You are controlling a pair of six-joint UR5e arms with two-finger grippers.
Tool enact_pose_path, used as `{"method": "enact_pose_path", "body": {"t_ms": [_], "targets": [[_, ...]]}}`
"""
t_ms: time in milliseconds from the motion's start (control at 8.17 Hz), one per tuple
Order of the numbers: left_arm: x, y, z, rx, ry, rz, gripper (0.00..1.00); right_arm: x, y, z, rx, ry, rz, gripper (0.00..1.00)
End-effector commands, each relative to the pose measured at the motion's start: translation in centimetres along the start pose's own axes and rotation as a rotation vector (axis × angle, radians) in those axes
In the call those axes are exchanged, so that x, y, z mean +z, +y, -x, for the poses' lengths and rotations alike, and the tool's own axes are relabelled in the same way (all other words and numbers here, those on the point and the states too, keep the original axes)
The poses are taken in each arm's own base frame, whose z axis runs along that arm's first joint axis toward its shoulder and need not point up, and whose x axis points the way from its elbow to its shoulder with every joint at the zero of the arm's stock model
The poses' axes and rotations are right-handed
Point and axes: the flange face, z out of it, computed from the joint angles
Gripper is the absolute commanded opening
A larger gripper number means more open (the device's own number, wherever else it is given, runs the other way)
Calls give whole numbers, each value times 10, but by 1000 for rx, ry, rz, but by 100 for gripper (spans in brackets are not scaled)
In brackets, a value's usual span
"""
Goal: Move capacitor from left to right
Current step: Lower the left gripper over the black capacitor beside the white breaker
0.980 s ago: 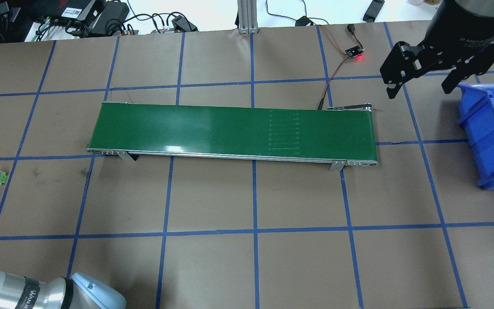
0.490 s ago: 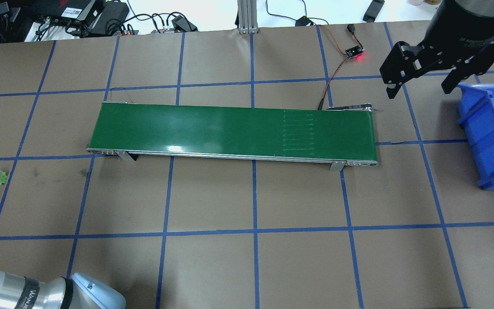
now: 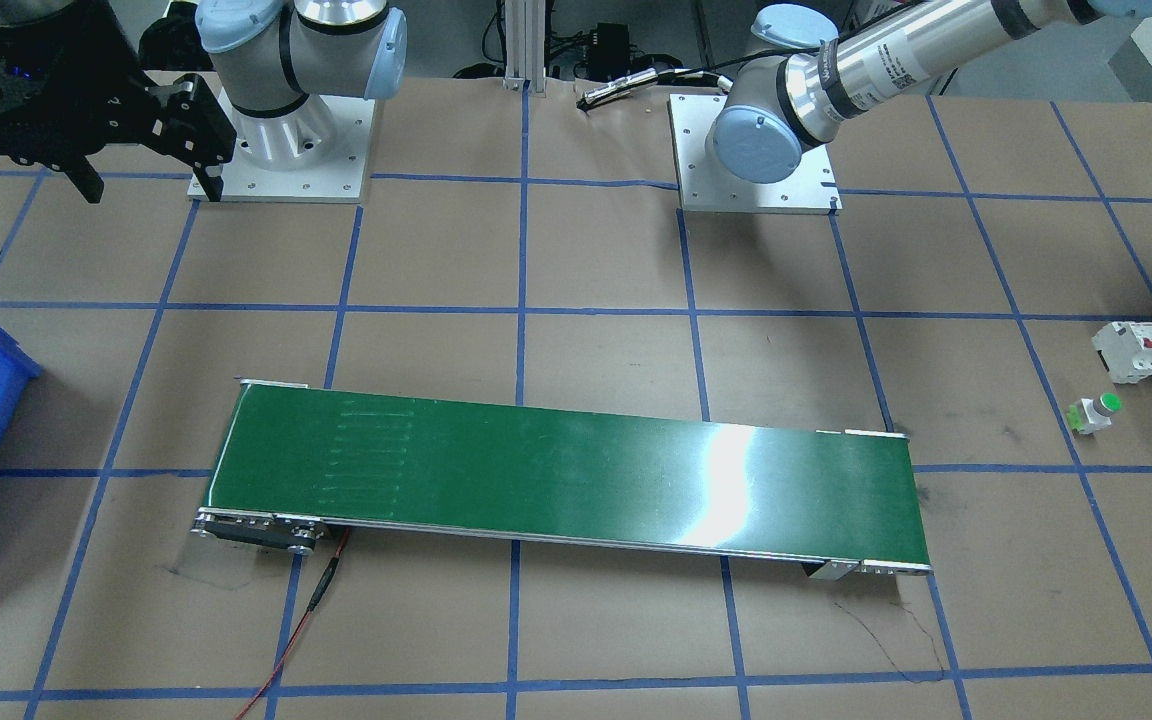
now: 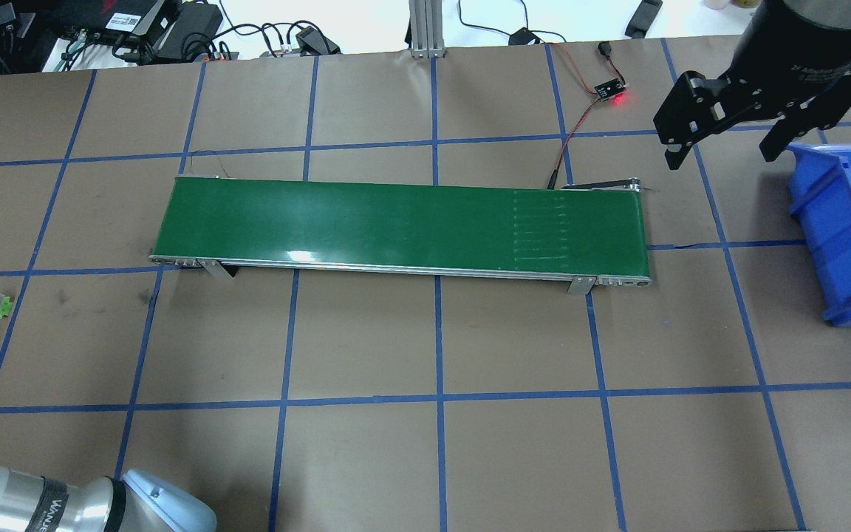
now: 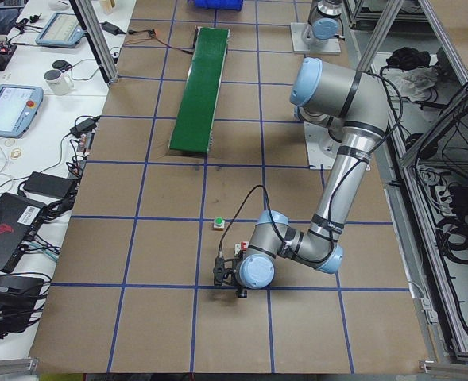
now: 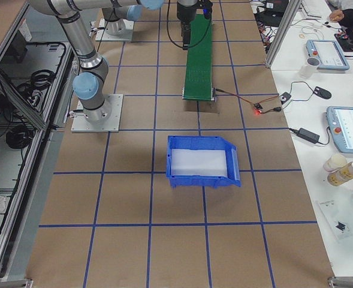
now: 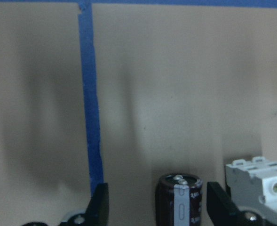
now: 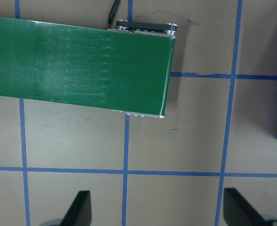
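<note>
Left wrist-mounted view: capacitor [image 7: 179,200] stands upright on the brown surface [image 7: 176,94], between the two fingers of the left pincer [image 7: 159,207]. The pincer is released. There is a wide gap on the side of the blue tape line [image 7: 90,94] and a narrow gap on the side of the white breaker [image 7: 260,181], with no contact seen. The breaker sits just beside the capacitor, past that finger.

Exterior left view: the left arm is folded low at the near end of the surface, well apart from the green conveyor belt [image 5: 202,83]. The green-capped button [image 5: 218,223] is near the pincer.

Overhead exterior view: the right pincer [image 4: 722,155] hangs between the belt's end and the blue bin [image 4: 846,236]. It is released, fingers wide apart.
</note>
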Motion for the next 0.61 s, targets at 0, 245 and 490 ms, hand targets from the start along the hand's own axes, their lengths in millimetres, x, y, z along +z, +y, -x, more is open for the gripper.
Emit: {"method": "enact_pose_path", "body": {"t_ms": [0,245,490], "targets": [[1,-3,-2,-6,15,-31,73,0,0,1,0,-6,-1,100],[2,-3,-2,-7,22,-30,71,0,0,1,-2,-6,-1,100],[4,-2,-3,-5,26,-29,70,-1,0,1,-2,-6,-3,100]]}}
